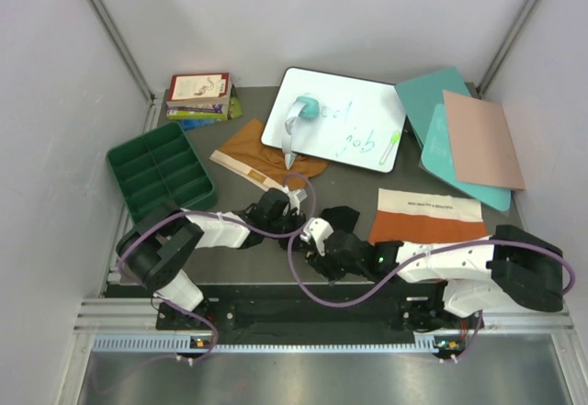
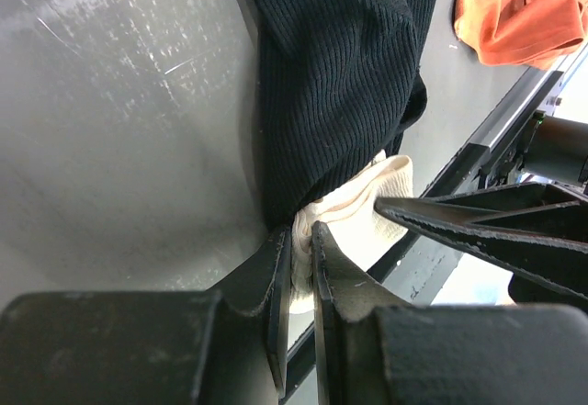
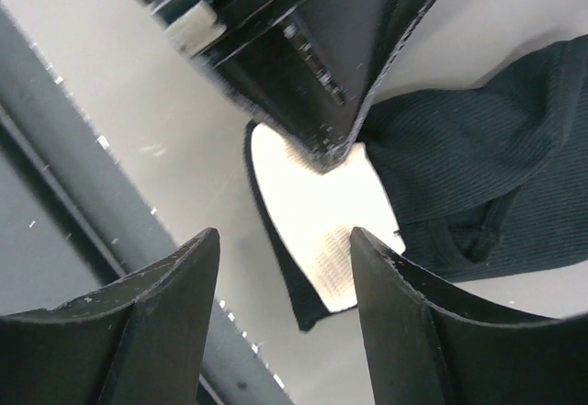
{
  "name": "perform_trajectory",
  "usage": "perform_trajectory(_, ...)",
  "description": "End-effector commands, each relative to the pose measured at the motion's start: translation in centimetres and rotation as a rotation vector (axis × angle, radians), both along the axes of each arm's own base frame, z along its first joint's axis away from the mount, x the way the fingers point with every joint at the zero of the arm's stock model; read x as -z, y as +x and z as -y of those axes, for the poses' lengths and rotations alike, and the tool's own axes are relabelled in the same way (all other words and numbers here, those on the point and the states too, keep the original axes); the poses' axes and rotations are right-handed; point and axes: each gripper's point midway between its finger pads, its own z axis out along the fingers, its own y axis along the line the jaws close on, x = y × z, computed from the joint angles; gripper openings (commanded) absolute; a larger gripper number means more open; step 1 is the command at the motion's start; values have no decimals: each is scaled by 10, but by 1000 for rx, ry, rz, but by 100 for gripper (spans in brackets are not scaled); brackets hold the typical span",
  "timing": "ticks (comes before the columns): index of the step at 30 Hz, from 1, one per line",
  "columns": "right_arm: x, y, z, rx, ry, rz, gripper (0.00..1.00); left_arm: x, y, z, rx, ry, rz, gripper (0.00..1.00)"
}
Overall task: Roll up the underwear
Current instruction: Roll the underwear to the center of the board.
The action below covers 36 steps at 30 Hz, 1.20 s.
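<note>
Black briefs (image 2: 340,84) lie on the bench (image 2: 119,129); the left tool (image 2: 300,244) pinches their cream waistband (image 2: 363,203), while the right tool (image 3: 283,240) hangs spread apart just above that waistband.

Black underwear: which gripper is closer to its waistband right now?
Left. The left gripper is clamped on the cream waistband of the black underwear. The right gripper hangs open right beside it, gripping nothing.
</note>
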Motion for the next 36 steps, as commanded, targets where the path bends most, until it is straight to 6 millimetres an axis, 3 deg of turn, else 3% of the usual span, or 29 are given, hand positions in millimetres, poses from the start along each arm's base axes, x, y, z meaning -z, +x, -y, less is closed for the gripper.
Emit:
perform_trajectory(1, 3, 12, 1, 64, -56, 43, 59, 34, -25, -27, 40, 147, -91, 5)
perform_trajectory(7, 24, 18, 21, 149, -171, 44, 56, 34, -23, -27, 56, 144, -95, 6)
perform_trajectory(10, 34, 18, 28, 183, -202, 30, 47, 32, -23, -26, 64, 134, -94, 8)
perform_trajectory(13, 41, 15, 29, 191, -218, 5, 29, 27, -21, -26, 55, 120, -82, 21)
perform_trajectory(15, 44, 10, 27, 176, -222, -20, 14, 21, -15, -29, 31, 121, -57, 38)
perform_trajectory(17, 42, 5, 23, 166, -200, -48, 3, 17, -9, -37, -5, 125, -41, 48)
perform_trajectory(18, 36, 4, 20, 160, -181, -57, 1, 7, -4, -38, -20, 108, -13, 56)
perform_trajectory(22, 20, -3, 5, 134, -87, -129, 0, -1, 6, -61, -99, 156, 36, 66)
perform_trajectory(27, 4, -11, -16, 81, 63, -304, 0, -12, 9, -78, -149, 176, 118, 70)
perform_trajectory(31, -14, -2, -23, 84, 171, -429, 0, -21, 10, -82, -160, 153, 181, 70)
perform_trajectory(34, -27, -7, -29, 45, 244, -554, 0, -30, 10, -79, -149, 110, 232, 71)
perform_trajectory(36, -30, 5, -26, 76, 267, -605, 0, -37, 9, -74, -136, 71, 267, 72)
